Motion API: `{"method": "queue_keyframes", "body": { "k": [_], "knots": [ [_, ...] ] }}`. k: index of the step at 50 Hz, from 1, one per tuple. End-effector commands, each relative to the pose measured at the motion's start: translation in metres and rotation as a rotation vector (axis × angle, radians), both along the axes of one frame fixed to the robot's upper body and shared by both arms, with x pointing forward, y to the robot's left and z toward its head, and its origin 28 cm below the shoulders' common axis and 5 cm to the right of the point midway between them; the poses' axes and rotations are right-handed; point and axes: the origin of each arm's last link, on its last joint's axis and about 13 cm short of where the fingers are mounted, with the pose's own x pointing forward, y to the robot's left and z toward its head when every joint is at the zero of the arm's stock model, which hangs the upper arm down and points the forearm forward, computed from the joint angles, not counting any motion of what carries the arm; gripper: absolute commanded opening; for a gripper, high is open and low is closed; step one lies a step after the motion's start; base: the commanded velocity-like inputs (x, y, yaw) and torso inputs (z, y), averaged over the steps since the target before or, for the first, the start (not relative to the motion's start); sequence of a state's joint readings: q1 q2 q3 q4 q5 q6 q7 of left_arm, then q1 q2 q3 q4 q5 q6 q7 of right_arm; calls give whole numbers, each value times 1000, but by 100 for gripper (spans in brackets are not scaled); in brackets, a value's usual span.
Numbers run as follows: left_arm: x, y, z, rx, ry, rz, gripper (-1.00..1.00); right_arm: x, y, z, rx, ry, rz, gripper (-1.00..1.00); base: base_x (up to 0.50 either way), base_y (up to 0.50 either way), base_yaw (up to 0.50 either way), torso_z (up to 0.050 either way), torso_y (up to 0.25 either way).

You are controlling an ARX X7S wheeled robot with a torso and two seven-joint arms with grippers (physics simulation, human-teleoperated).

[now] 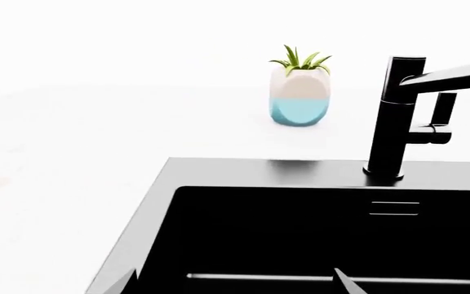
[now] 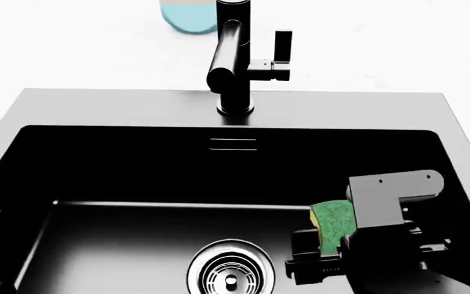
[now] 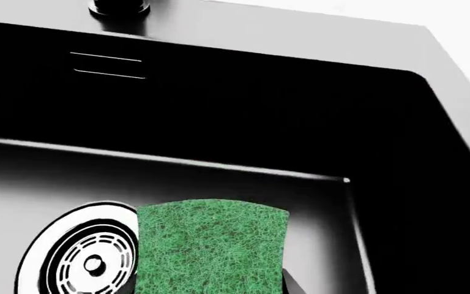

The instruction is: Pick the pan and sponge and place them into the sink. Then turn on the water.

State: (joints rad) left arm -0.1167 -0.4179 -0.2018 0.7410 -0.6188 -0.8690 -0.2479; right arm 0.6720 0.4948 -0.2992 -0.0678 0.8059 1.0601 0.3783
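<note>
The sink [image 2: 96, 107] is a dark steel basin with a round chrome drain [image 2: 229, 269] and an overflow slot [image 2: 233, 144]. My right gripper [image 2: 325, 248] is shut on the sponge [image 2: 333, 217] and holds it inside the basin's right half, above the floor and right of the drain. In the right wrist view the sponge's green top [image 3: 210, 245] fills the space between the jaws of the right gripper [image 3: 210, 288], next to the drain [image 3: 80, 257]. My left gripper [image 1: 235, 286] is open and empty over the sink's left part [image 1: 284, 171]. The pan is out of view.
A black faucet [image 2: 233, 55] with a side lever [image 2: 283, 46] stands on the rim's back middle; it also shows in the left wrist view [image 1: 398, 116]. A white and blue plant pot [image 1: 300, 92] stands on the white counter behind the sink.
</note>
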Motion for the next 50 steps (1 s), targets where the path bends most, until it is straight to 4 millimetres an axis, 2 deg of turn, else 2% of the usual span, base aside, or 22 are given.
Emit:
{"method": "queue_keyframes", "body": {
  "k": [1, 7, 22, 31, 32, 41, 50],
  "knots": [
    [1, 0, 0, 1, 0, 4, 100, 25, -3, -34, -40, 92, -7, -100, 0, 0, 0, 0, 0],
    [-3, 3, 0, 2, 0, 10, 100, 37, -8, -52, -63, 133, -33, -100, 0, 0, 0, 0, 0],
    [-4, 4, 0, 4, 3, 16, 100, 44, -17, -82, -80, 218, -70, -100, 0, 0, 0, 0, 0],
    [-4, 4, 0, 4, 4, 18, 100, 47, -17, -84, -89, 227, -70, -100, 0, 0, 0, 0, 0],
    [-2, 3, 0, 5, 4, 17, 100, 47, -17, -82, -92, 224, -71, 100, 0, 0, 0, 0, 0],
    [-4, 4, -1, 2, 6, 19, 100, 42, -18, -73, -91, 207, -70, 100, 0, 0, 0, 0, 0],
    [-4, 4, 0, 6, 7, 12, 100, 35, -22, -31, -76, 89, -85, 100, 0, 0, 0, 0, 0]
  ]
}}
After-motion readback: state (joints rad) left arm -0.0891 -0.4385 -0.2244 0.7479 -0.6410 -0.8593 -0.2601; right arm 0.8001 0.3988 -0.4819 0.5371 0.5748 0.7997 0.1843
